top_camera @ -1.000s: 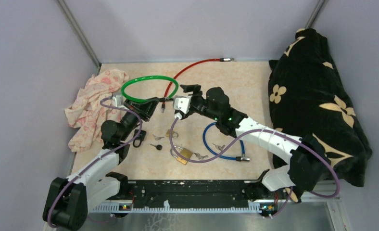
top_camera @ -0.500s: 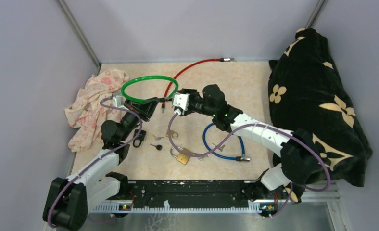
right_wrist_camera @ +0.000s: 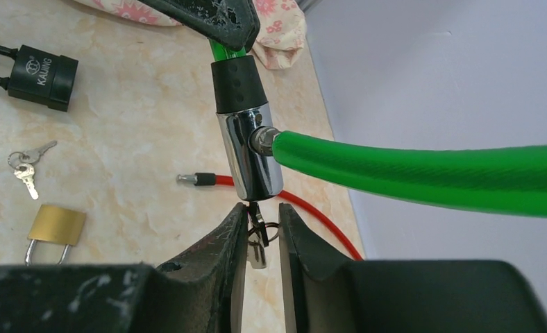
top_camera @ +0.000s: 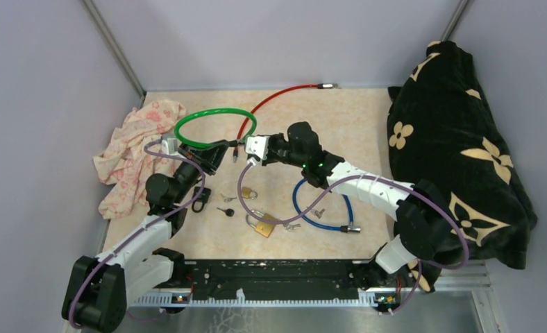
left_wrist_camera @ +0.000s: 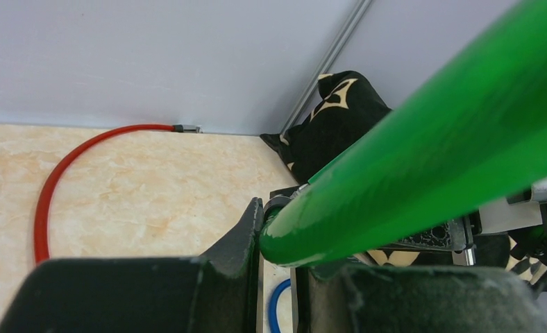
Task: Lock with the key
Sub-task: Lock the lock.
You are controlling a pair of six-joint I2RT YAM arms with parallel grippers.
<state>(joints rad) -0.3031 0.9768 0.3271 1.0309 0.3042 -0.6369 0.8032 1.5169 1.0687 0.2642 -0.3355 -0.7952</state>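
Above the bench (top_camera: 368, 118) my left gripper (left_wrist_camera: 278, 232) clamps the green cable lock (right_wrist_camera: 246, 159) so my right gripper (right_wrist_camera: 262, 225), still closing on its key (right_wrist_camera: 257, 239), can turn.

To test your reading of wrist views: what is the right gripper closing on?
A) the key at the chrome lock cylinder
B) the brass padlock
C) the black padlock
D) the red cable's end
A: the right gripper closes on the key at the lower end of the chrome cylinder of the green cable lock; the brass padlock lies apart.
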